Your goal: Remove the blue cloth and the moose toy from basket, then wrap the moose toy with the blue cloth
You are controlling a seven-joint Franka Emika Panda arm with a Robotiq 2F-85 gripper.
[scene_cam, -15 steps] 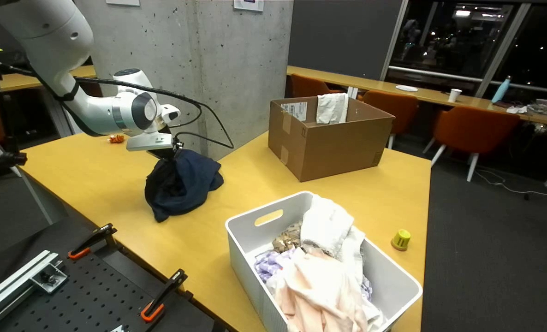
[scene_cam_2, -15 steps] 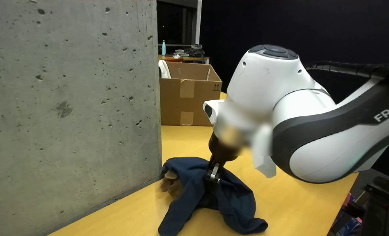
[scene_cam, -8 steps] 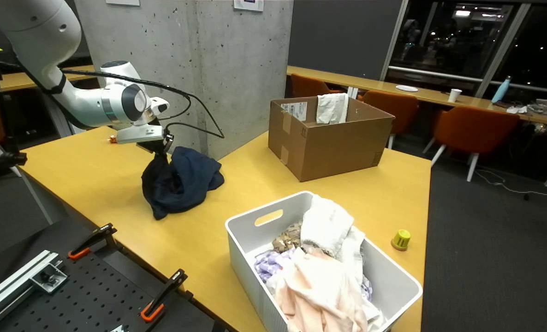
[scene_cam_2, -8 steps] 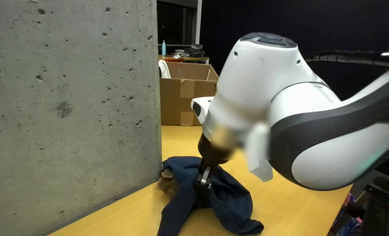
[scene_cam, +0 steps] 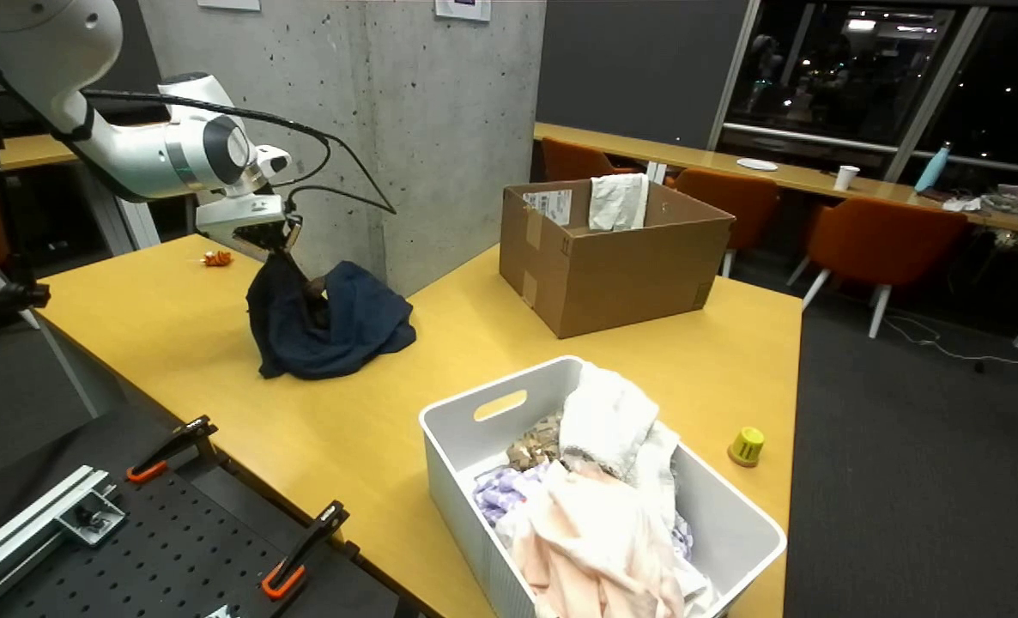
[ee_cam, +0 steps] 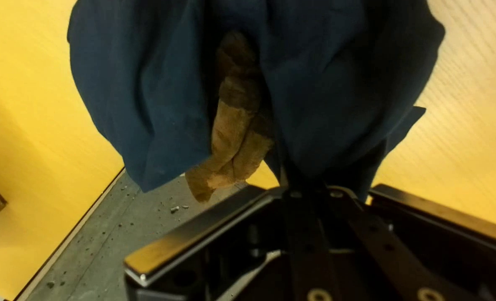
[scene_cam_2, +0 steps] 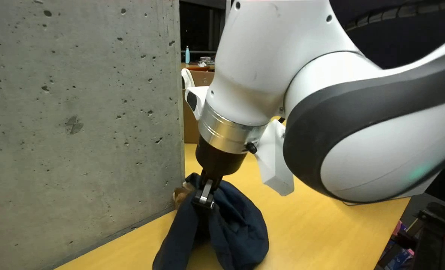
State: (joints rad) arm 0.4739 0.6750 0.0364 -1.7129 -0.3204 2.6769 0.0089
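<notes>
Windows [scene_cam: 844, 94]: dark, with bright glints
Pale fabrics [scene_cam: 603, 515]: nearly washed out
Table [scene_cam: 372, 446]: brightly lit
Blue cloth [ee_cam: 147, 83]: folds dim in wrist view

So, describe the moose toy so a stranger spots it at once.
Find the concrete pillar in an exterior view, then the blue cloth pinched in the gripper beside it. The moose toy pokes out of the cloth's folds on the pillar side, partly covered. It's the small tan-brown plush shape, paler than the navy fabric around it.
</notes>
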